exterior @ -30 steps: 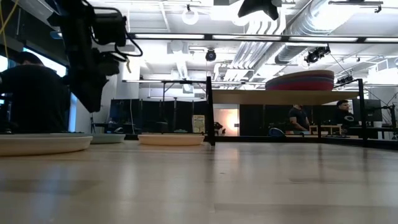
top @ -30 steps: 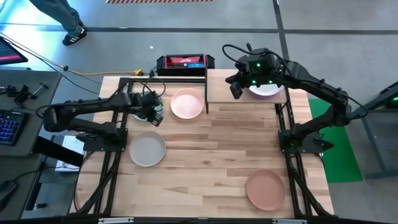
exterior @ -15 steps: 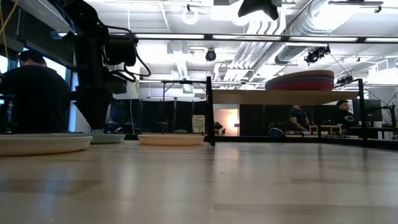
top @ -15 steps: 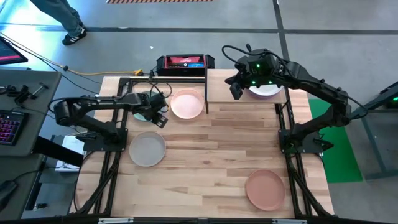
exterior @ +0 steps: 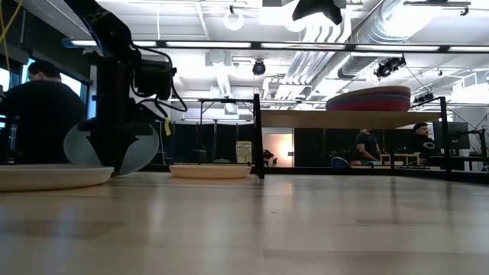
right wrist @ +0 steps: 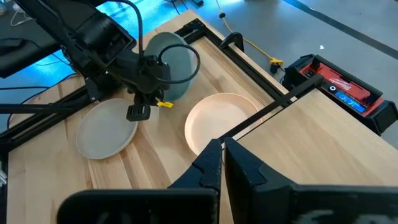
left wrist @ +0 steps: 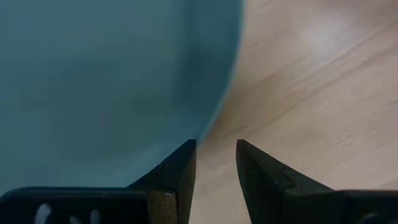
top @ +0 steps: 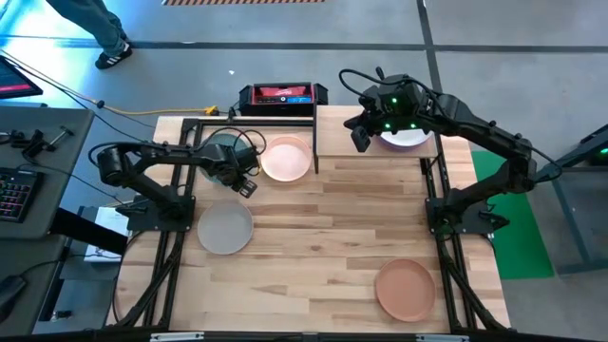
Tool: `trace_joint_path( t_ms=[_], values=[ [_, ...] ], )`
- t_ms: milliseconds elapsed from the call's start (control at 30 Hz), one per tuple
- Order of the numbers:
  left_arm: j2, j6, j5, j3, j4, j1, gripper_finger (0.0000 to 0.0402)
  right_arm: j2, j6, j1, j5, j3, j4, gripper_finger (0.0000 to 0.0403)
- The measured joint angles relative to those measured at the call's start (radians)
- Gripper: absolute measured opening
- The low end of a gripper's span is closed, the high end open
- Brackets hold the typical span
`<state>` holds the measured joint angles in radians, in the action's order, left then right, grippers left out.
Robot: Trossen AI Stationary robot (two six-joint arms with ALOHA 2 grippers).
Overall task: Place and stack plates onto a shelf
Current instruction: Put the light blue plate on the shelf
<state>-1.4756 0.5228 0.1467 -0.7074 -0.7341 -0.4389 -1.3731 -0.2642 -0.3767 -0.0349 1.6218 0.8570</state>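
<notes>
Left gripper (top: 239, 176): part open at the rim of the teal plate (top: 220, 155), not yet pinching it, only bare wood showing between the fingers.
Teal plate: tipped up on edge at the table's far left, its low edge at or near the wood; it shows as a pale disc behind the arm in the low view (exterior: 84, 145).
Cream plate (top: 286, 158): flat, just beside the teal plate, next to the shelf's black post.
Grey plate (top: 225, 228): flat, nearer the front left.
Salmon-brown plate (top: 406, 289): flat, front right, well apart.
Shelf (top: 337, 133): far side; stacked plates (exterior: 369, 99) on its right half.
Right gripper (top: 362, 136): fingers pressed together, empty, above the shelf beside the stack.
</notes>
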Motion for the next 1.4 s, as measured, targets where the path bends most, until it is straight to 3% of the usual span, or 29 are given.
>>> trace_joint_path(
  t_ms=[600, 1100, 1400],
  values=[
    [0.002, 0.016, -0.015, -0.027, -0.032, 0.008, 0.0106, 0.0, 0.003, 0.0, 0.0, -0.001, 0.0, 0.0001],
    [-0.002, -0.131, 0.02, -0.087, -0.033, 0.001, 0.0106, 0.0, 0.003, 0.0, 0.0, -0.001, 0.0, 0.0001],
    [-0.09, -0.169, 0.02, -0.086, -0.02, -0.012, 0.0106, 0.0, 0.002, 0.0, 0.0, -0.001, 0.0, 0.0001]
  ],
)
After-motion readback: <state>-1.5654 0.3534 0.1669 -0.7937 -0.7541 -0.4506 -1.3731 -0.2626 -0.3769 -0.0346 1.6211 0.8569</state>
